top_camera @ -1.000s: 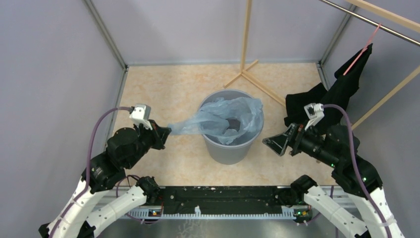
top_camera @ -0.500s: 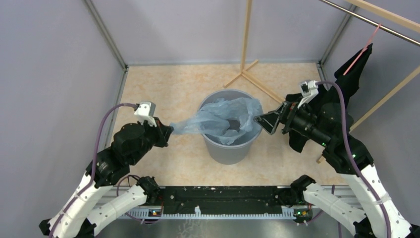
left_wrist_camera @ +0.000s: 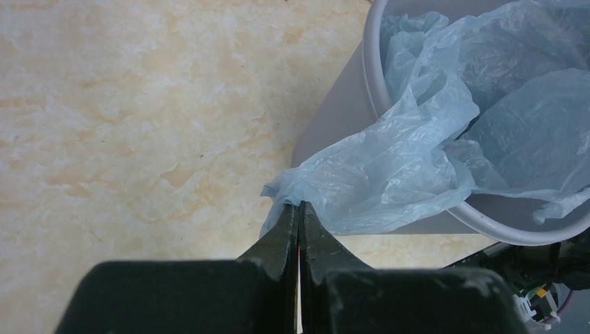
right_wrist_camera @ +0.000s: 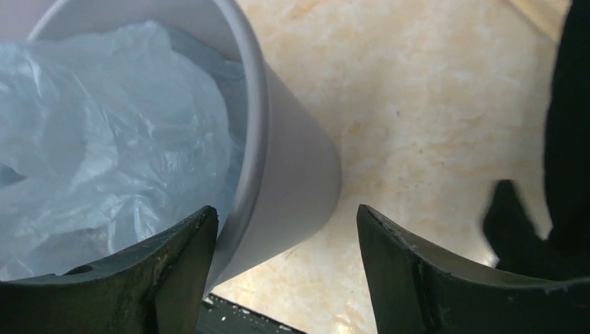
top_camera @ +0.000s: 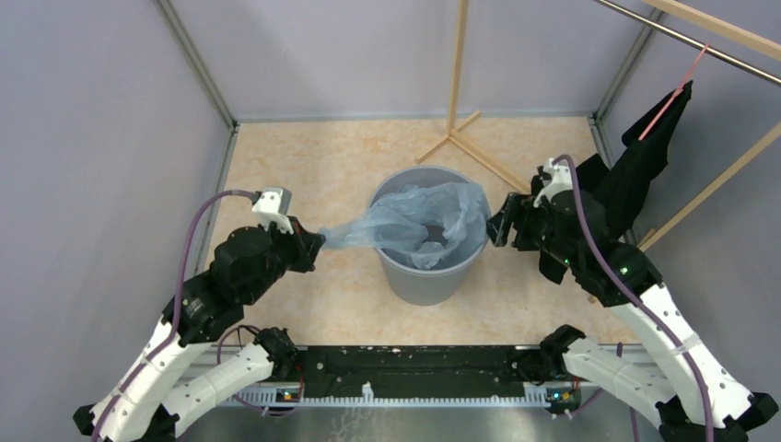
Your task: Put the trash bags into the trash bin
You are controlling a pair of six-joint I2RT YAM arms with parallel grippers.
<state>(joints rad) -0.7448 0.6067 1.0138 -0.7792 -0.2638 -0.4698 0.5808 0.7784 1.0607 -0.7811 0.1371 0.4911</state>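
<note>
Marbled beige table [top_camera: 304, 175] lies inside grey walls, and we count two arms, one bag and one bin. Nearest us, our left gripper [left_wrist_camera: 299, 209] is clamped on a corner of the single thin, wrinkled light-blue plastic trash bag [top_camera: 414, 221]. The bag stretches over the left rim into the one round grey plastic trash bin [top_camera: 424, 281], and most of it lies inside. Our right gripper [right_wrist_camera: 285, 212], jaws apart, straddles the bin's right rim; a second ago it hung a little higher and nearer us. Beyond hang one black cloth garment [top_camera: 645, 157] and one wooden frame [top_camera: 456, 74].
</note>
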